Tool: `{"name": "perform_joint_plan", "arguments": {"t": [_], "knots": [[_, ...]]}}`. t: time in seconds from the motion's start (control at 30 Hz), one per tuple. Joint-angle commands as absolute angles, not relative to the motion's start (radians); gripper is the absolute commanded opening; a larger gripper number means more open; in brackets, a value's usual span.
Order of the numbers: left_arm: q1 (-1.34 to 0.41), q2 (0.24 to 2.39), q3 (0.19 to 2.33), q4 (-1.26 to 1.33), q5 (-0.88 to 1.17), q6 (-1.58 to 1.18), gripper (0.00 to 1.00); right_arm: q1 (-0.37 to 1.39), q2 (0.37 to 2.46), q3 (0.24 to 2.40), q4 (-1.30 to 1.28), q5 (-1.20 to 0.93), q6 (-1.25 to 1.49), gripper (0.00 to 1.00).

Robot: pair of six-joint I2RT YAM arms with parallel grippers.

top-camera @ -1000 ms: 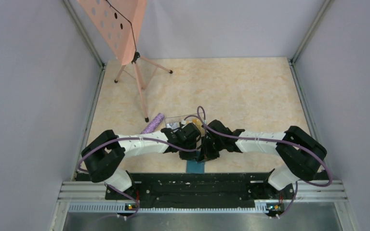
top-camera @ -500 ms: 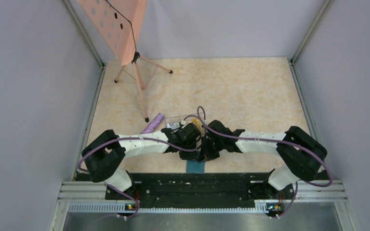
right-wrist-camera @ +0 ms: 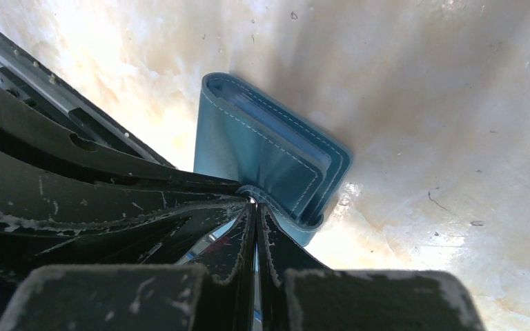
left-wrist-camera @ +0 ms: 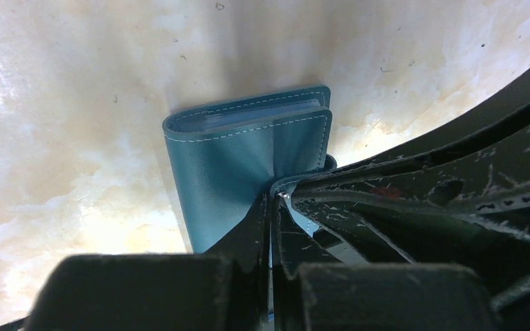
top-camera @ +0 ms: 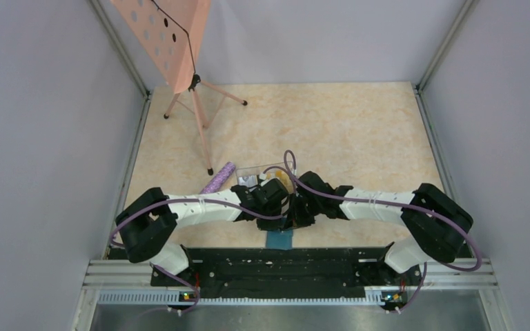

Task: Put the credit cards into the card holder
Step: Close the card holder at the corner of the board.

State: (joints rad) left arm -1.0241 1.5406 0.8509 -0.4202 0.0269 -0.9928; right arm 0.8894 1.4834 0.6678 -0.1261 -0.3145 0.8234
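- One card holder (left-wrist-camera: pixel 234 165), teal and folded shut, lies on the table (top-camera: pixel 359 138) at the near edge. It sits midway between the two arm bases, just beyond the black rail (top-camera: pixel 276 263).
- Pale layers show inside its folded edge in both wrist views. I cannot tell whether they are credit cards or only slot linings. No loose credit cards are visible anywhere.
- Left gripper (left-wrist-camera: pixel 273 207): its fingers are pressed together with no gap, pinching the middle of the card holder by the small tab.
- Right gripper (right-wrist-camera: pixel 254 214): also closed tight, nipping the same part of the holder from the other side.
- Change over the last second is small. Seen from above, the right arm's elbow has slid outward and toward the rail, and both wrists have hardly moved. A somewhat wider patch of teal now shows below the wrists, but the holder itself has not visibly shifted.
- Reading: the arms have a two-handed pinch on a shut holder, and the hold is being adjusted rather than released. This could be pressing the snap closed after loading, or getting ready to pull the cover open. These views do not settle which.
- Outward: a clear box (top-camera: pixel 252 171) with something yellowish in it sits just beyond the wrists, with a purple roll (top-camera: pixel 219 177) beside it. A pink perforated stand (top-camera: pixel 179 41) is at the far left.
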Motion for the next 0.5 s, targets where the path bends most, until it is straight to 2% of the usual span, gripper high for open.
{"name": "perform_joint_plan", "arguments": {"t": [0.0,0.47], "knots": [[-1.034,1.504,0.854,-0.495,-0.026,-0.980,0.00,0.906,1.461,0.660,-0.102,-0.300,0.825,0.00],[-1.034,1.543,0.812,-0.493,-0.009,-1.005,0.00,0.926,1.522,0.646,-0.053,-0.327,0.835,0.00]]}}
